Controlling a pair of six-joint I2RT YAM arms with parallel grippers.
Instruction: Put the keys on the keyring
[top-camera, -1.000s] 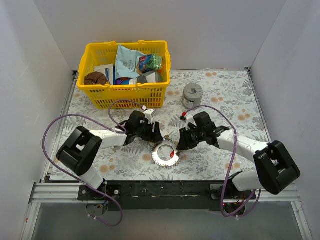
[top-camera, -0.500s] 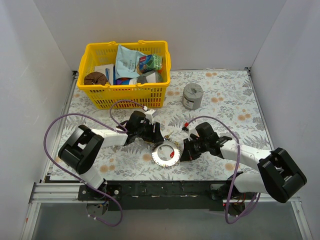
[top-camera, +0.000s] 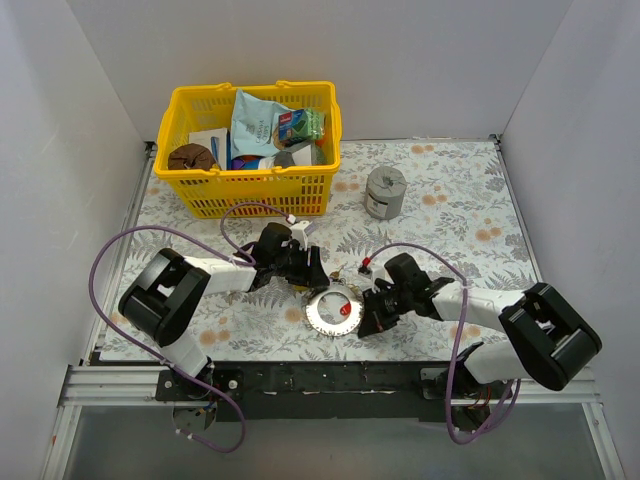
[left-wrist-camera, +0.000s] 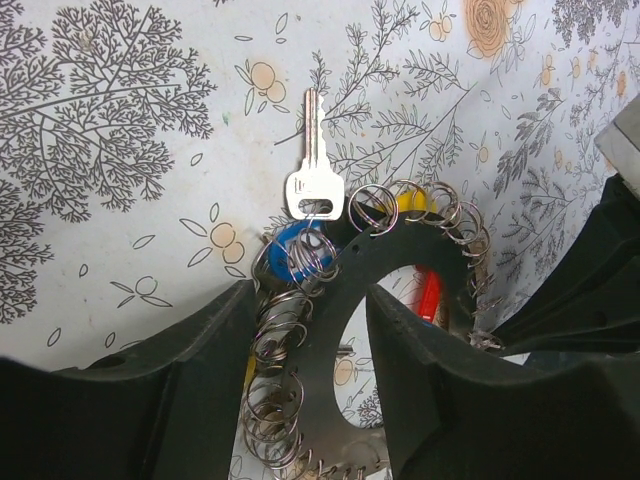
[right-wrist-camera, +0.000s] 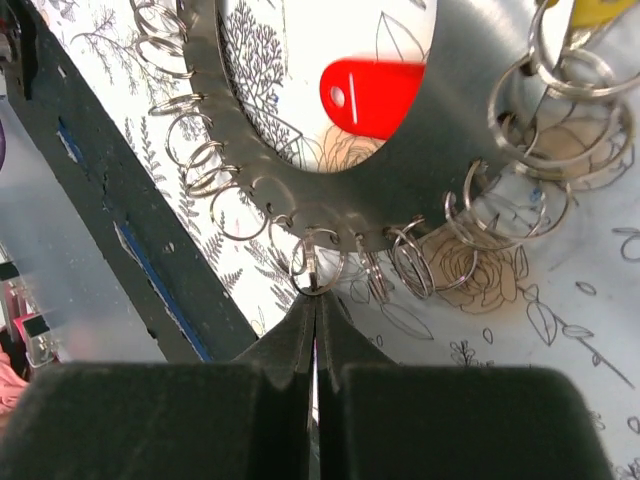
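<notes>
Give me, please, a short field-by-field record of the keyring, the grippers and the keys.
keyring: on the table between both grippers, split rings along its rim
left gripper: jaws apart, astride the keyring's rim
right gripper: shut on one split ring at the keyring's edge
silver key: hooked on a split ring, blade pointing away from the keyring
red tag: seen through the central hole
blue key head: at the rim, beside the silver key
background: yellow basket, grey cylinder
</notes>
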